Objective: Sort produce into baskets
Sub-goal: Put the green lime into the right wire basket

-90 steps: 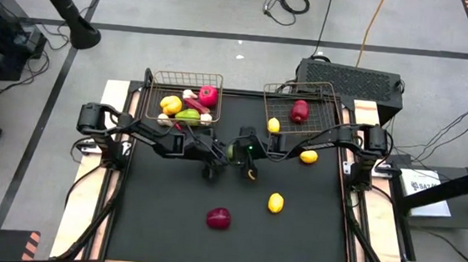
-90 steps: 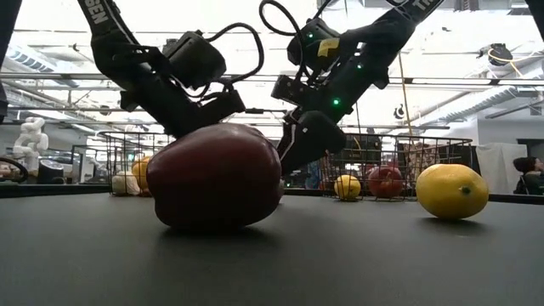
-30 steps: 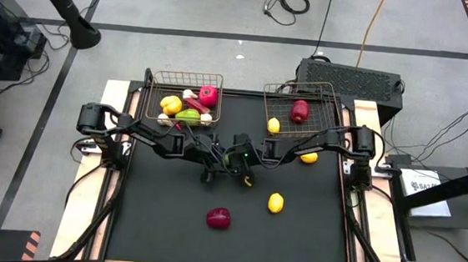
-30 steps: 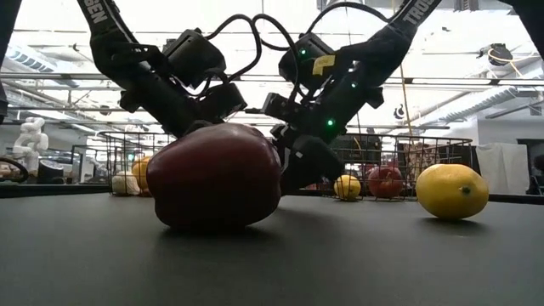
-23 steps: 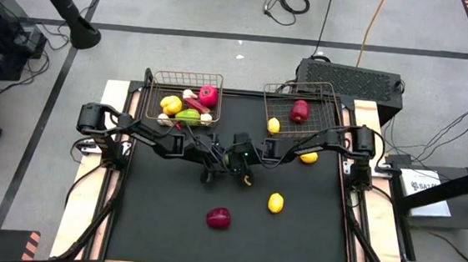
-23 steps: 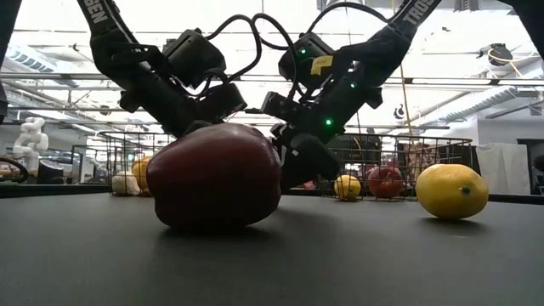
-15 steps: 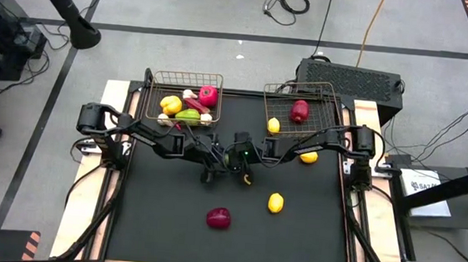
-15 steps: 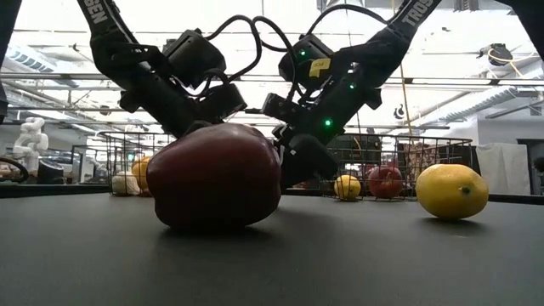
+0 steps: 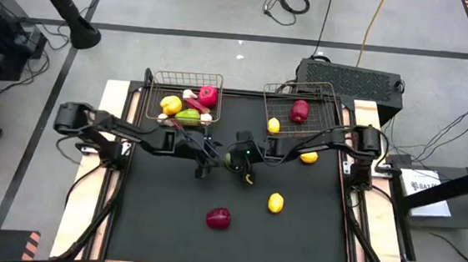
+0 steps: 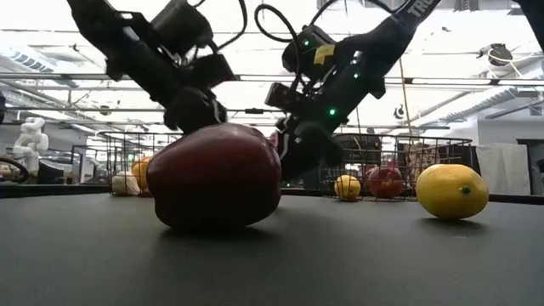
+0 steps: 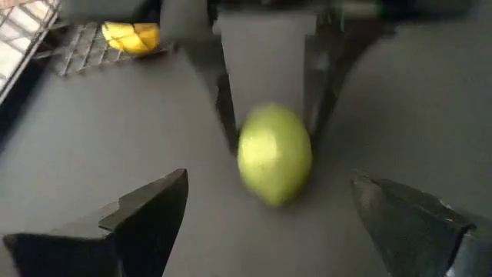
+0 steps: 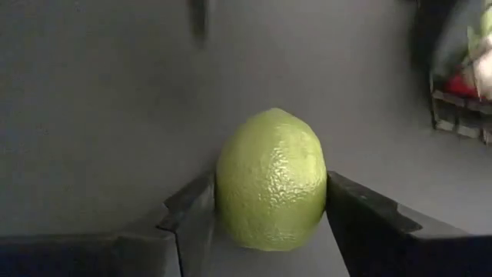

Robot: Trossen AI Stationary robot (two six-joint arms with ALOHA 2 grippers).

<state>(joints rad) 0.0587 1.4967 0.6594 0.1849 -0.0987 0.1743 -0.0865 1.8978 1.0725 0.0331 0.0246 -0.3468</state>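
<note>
A green lime (image 12: 270, 181) is seen pinched between the two dark fingers (image 12: 192, 211) of the right gripper (image 9: 230, 158) near the middle of the black table (image 9: 310, 229), both fingers being pressed against its sides in the right wrist view. The left gripper (image 9: 202, 164) is held just beside it with its fingers spread wide and nothing between them; in the left wrist view the lime (image 11: 274, 154) is shown ahead of those fingers, clasped by the other arm. The lime is egg-shaped, pale green and finely dimpled. Two bronze wire baskets are set along the far edge of the table: the left basket (image 9: 156, 77) is filled with a yellow pepper (image 9: 171, 104), a red pepper (image 9: 208, 95) and other pieces that cannot be told apart, while the right basket (image 9: 331, 91) is occupied by a red apple (image 9: 300, 110) and a lemon (image 9: 274, 125). On the open mat are left a dark red piece (image 9: 218, 218) towards the near edge, a second lemon (image 9: 275, 203) well apart from it, and a third lemon (image 9: 308, 157) just beside the right basket. The near half of the table is otherwise left free.
</note>
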